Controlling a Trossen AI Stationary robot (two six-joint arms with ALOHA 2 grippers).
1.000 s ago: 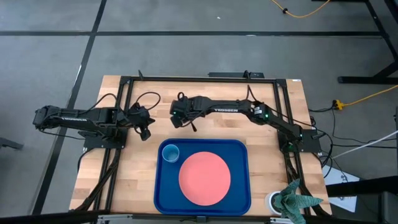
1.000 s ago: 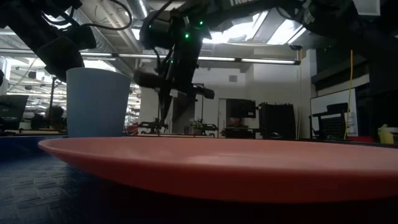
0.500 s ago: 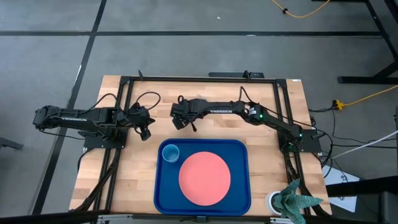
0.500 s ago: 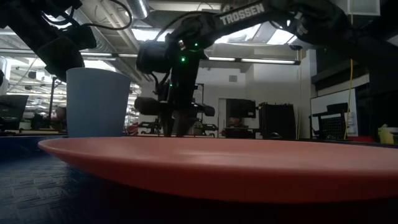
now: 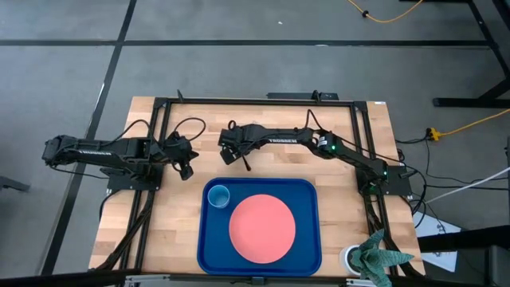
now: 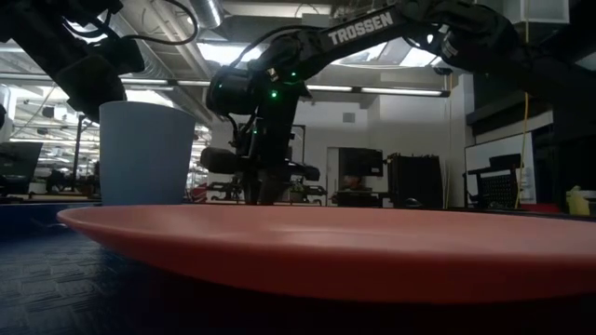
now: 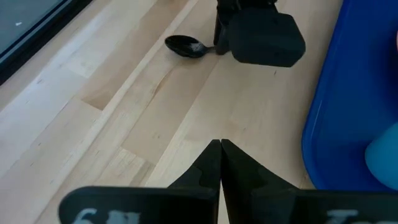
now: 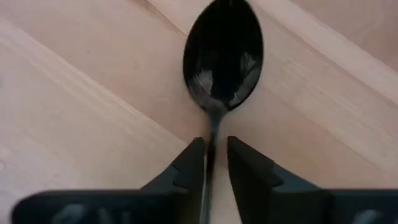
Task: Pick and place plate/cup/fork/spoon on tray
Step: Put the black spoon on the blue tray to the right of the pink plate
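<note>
Salmon-pink and flat, the round plate [image 5: 262, 226] already lay in the middle of the large dark-blue rectangular tray [image 5: 307, 253] in the lower centre of the high view, and the small light-blue cup [image 5: 218, 195] stood in the tray's upper-left corner, just beside the plate; so two of the four pieces looked placed. The small blackish spoon [image 8: 221, 59] was off the tray, lying on the light wooden table [image 5: 355, 143] above the tray's upper edge in the high view. The right gripper [image 8: 214, 163] was down over it near the centre of that view, its two dark fingers [image 8: 188, 168] set narrowly to either side of the thin handle; whether they had actually clamped it could not be told, as a sliver of gap showed on each side. In the left wrist view the spoon's oval bowl [image 7: 184, 46] poked out from beneath that gripper. The left gripper [image 7: 220, 163] waited at the table's left side, level with the right one, its fingertips pressed together on nothing. No tan-handled fork could be made out in any view, so its whereabouts stayed unknown. By this reading, roughly half the job remained: the spoon, then the fork.
</note>
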